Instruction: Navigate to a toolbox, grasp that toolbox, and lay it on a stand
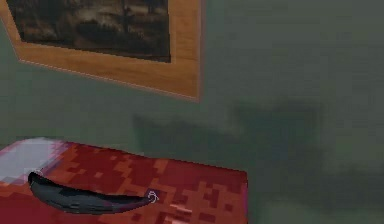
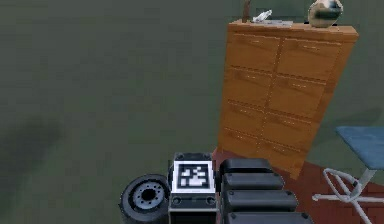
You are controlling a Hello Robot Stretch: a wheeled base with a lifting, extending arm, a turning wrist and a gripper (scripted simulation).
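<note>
- On the red patterned top, near its front edge toward the forward view's left, lies a dark curved thing. It is long and thin, not box-shaped, so I don't take it for the toolbox.
- Where the toolbox is: cannot tell.
- Above that top, a framed picture hangs on the grey-green wall.
- Arm side view: a wooden dresser stands against the wall. A small white thing sits at its top's left corner, a round thing nearer the right end.
- Just beside the dresser, at the arm side view's right edge, stands a blue-topped frame on white legs — possibly a stand, my guess only.
- Low at the bottom edge sits the arm. The dark round body left of the marker square is a wheel.
- Claw state: cannot tell whether the fingers are apart or together. I can't make out the far end, so I can't tell whether it holds anything.
- Step, as I judge it: navigation and search — grasp not begun.
- Next move calls for turning or driving the base to find a box-shaped candidate, then squaring the arm side to it before reaching.
</note>
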